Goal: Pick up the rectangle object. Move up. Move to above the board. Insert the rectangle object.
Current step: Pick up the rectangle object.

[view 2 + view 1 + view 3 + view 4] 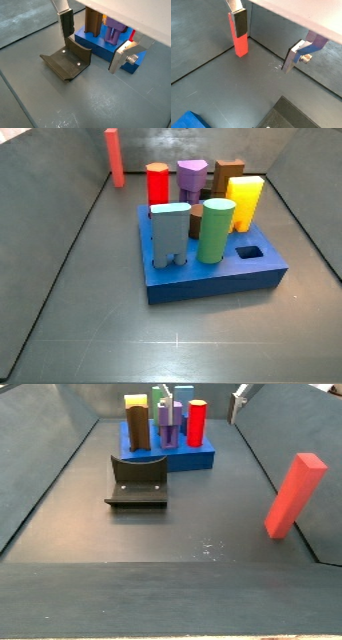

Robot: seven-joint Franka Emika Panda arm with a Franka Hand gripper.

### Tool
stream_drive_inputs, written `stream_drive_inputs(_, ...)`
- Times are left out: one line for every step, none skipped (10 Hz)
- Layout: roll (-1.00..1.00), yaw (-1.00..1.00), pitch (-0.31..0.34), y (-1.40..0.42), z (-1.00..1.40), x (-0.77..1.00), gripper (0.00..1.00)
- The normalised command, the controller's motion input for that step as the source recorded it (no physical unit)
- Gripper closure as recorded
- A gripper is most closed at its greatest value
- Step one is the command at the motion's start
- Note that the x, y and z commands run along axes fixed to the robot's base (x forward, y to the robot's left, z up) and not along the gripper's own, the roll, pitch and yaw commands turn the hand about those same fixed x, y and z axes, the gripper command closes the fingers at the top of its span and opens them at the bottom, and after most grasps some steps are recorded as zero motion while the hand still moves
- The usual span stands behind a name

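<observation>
Your gripper [264, 42] hangs above the dark worktop with its two silver fingers [236, 6] spread apart and nothing between them — it is released, not grasping anything. In a wrist view one dark pad sits just in front of the rectangle object [241, 45], but you cannot tell from the pictures whether they touch.

The rectangle object stands upright on its end at a corner of the worktop, close against the wall, as a side view shows [115, 158]; another side view shows it leaning a little toward the wall [294, 494].

The board [214, 278] sits well apart from it, toward the middle of the worktop, with several coloured pegs standing in it and one square hole [250, 253] open near its corner. The fixture [138, 481] stands just beside the board's edge.
</observation>
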Motion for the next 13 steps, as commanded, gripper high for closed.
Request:
stream_drive_inputs(-0.01,0.0,0.0,0.0,0.0,0.0,0.0)
stream_drive_inputs(0.0,0.0,-0.001,0.09,0.0,-0.32,0.0)
stream_drive_inputs(0.0,-0.07,-0.081,0.07,0.0,-1.0,0.0)
stream_drive_inputs(0.0,-0.04,-0.097,0.08,0.06,-1.0,0.0)
stream_drive_inputs(0.02,0.0,-0.106,0.08,0.07,-1.0,0.0)
stream_drive_inputs(0.0,0.0,-0.097,0.16,0.03,-1.0,0.0)
stream_drive_inputs(0.0,0.0,-0.071,0.31,0.01,-1.0,0.0)
stream_drive_inputs(0.0,0.0,-0.061,0.38,0.0,-1.0,0.0)
stream_drive_inputs(0.0,0.0,-0.076,0.39,0.0,-1.0,0.0)
stream_drive_inputs(0.0,0.0,-0.084,0.33,0.0,-1.0,0.0)
stream_drive_inputs(0.0,0.0,-0.106,0.22,0.0,-1.0,0.0)
stream_drive_inputs(0.01,0.0,-0.123,0.22,0.0,-1.0,0.0)
stream_drive_inputs(0.08,0.0,-0.056,0.19,0.0,-1.0,0.0)
